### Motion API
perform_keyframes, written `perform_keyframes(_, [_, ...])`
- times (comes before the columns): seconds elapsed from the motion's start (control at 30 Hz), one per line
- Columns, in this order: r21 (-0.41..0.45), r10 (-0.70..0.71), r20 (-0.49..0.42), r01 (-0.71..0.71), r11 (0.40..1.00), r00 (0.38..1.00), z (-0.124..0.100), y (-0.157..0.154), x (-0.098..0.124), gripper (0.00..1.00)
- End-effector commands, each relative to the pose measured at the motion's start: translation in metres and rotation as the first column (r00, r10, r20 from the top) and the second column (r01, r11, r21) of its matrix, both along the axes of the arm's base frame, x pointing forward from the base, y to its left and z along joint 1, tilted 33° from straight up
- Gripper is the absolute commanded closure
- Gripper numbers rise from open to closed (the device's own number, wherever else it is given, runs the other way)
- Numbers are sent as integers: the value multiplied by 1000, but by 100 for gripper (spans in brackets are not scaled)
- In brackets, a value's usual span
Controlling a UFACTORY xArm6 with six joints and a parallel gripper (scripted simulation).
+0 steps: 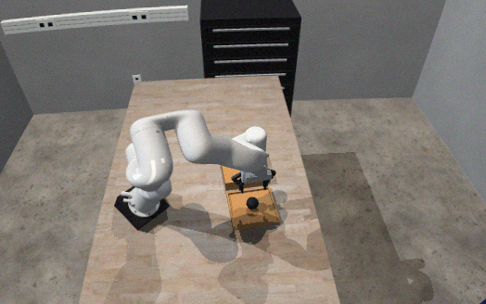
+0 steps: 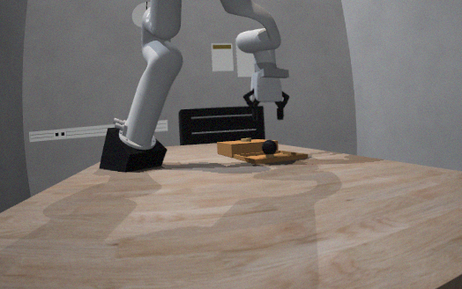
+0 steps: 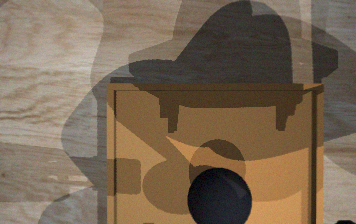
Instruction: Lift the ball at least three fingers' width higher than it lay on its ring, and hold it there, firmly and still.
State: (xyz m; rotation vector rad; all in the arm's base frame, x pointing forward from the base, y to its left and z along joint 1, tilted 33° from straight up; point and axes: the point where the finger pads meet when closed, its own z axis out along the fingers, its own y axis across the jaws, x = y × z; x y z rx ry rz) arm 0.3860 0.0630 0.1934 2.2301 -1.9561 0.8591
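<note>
A dark ball (image 1: 251,203) rests on its ring in the middle of a flat orange tray (image 1: 253,210) on the wooden table. It also shows in the side view (image 2: 269,146) and at the bottom of the wrist view (image 3: 219,197), where the ring is hidden under it. My gripper (image 1: 253,186) hangs open and empty well above the tray, fingers pointing down. In the side view my gripper (image 2: 267,113) is clearly above the ball and apart from it. The wrist view shows just a bit of one black fingertip in the bottom right corner, and the fingers' shadows on the tray (image 3: 215,160).
A thicker orange block (image 2: 238,147) adjoins the tray on its far side. The arm's black base (image 1: 140,209) stands at the table's left edge. A black drawer cabinet (image 1: 250,44) stands beyond the table's far end.
</note>
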Motion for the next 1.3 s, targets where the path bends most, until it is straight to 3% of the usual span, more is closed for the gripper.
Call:
perform_keyframes(0.0, [-6, -10, 12, 10, 1000, 1000, 1, 1, 1, 0])
perform_keyframes(0.13, [-6, -11, 13, 11, 1000, 1000, -1, 0, 2, 0])
perform_keyframes(0.27, [-8, -14, 18, 14, 1000, 1000, -26, -11, 14, 0])
perform_keyframes(0.33, [-8, -14, 18, 14, 1000, 1000, -26, -11, 14, 0])
perform_keyframes(0.47, [-8, -15, 20, 16, 1000, 1000, -66, -30, 32, 0])
perform_keyframes(0.57, [-5, -14, 17, 14, 1000, 1000, -83, -37, 37, 0])
perform_keyframes(1.0, [-4, -14, 16, 14, 1000, 1000, -84, -38, 38, 0])
perform_keyframes(1.03, [-4, -14, 16, 14, 1000, 1000, -84, -38, 38, 100])
perform_keyframes(1.27, [-4, -14, 16, 14, 1000, 1000, -84, -38, 38, 100])
